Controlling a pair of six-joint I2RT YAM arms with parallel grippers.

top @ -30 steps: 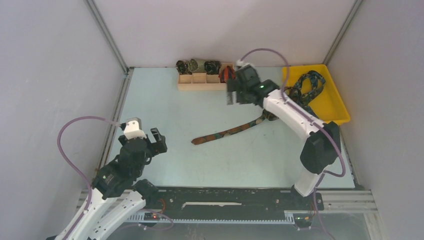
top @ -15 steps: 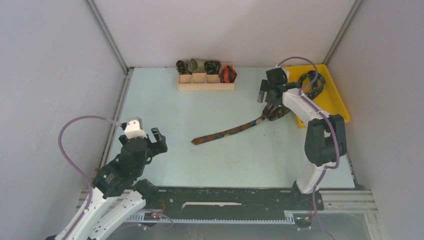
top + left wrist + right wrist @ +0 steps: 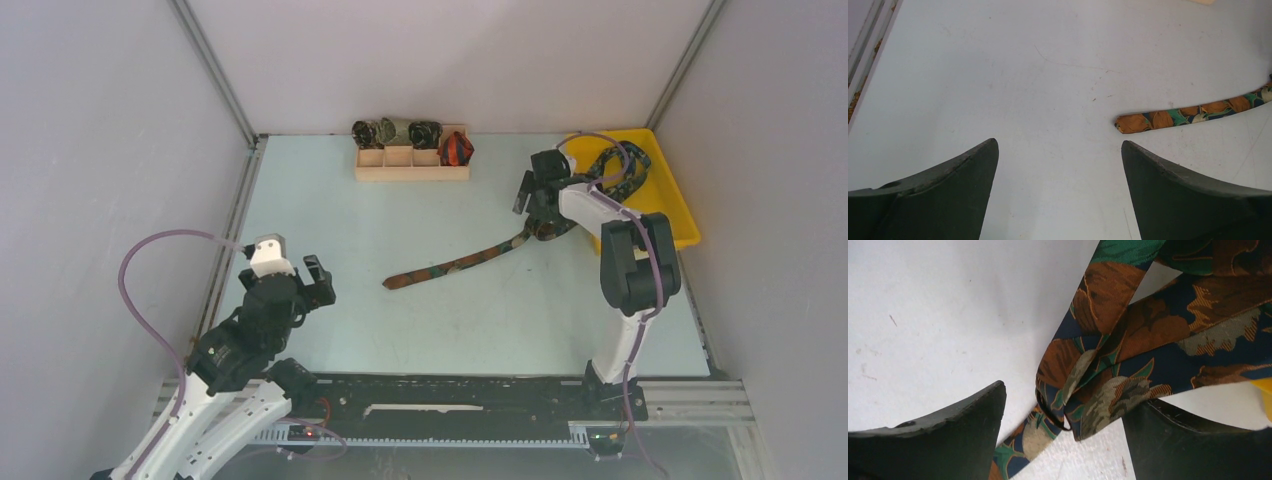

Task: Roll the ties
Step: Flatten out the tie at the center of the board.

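The brown tie lies across the desk. Its folded end sits between the open fingers of the right gripper. The left gripper is open too, holding nothing, near the tie's thin end.

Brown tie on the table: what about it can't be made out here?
- Top view: the brown tie's far end is hidden behind the right gripper.
- Right wrist view: its folds run off the top and right edges; contact with the fingers is unclear.
- Left wrist view: only the narrow tip shows; the right edge cuts the rest.
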